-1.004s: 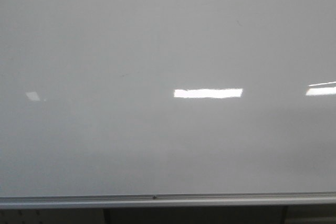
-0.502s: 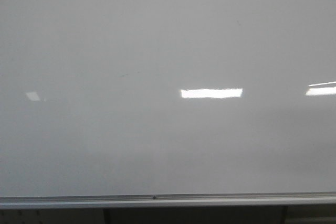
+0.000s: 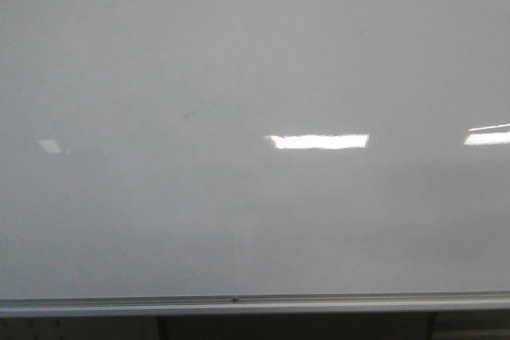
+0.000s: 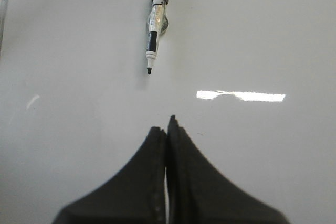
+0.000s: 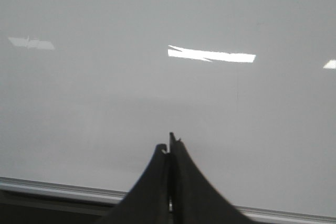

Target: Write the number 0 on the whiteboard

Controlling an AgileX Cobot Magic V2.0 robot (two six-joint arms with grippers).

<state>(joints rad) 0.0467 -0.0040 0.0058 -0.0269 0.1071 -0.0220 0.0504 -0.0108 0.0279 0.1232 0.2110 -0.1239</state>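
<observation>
The whiteboard (image 3: 239,53) is a large glossy pale grey board that fills the front view, with a silver bottom rail (image 3: 255,303). No number 0 shows on it in any view. In the left wrist view my left gripper (image 4: 167,127) is shut and empty over the board (image 4: 273,35). An uncapped black-tipped marker (image 4: 155,25) lies on the board ahead of it, apart from the fingers. In the right wrist view my right gripper (image 5: 169,145) is shut and empty above the board (image 5: 157,14) near its rail (image 5: 52,187). Neither gripper shows in the front view.
Bright rectangular light reflections lie on the board (image 3: 319,142), (image 3: 488,138). A faint small mark sits on the board left of centre (image 3: 190,114). A dark gap shows below the rail (image 3: 295,328).
Only the left end of the central light reflection has shifted slightly; the board and its marks are the same.
</observation>
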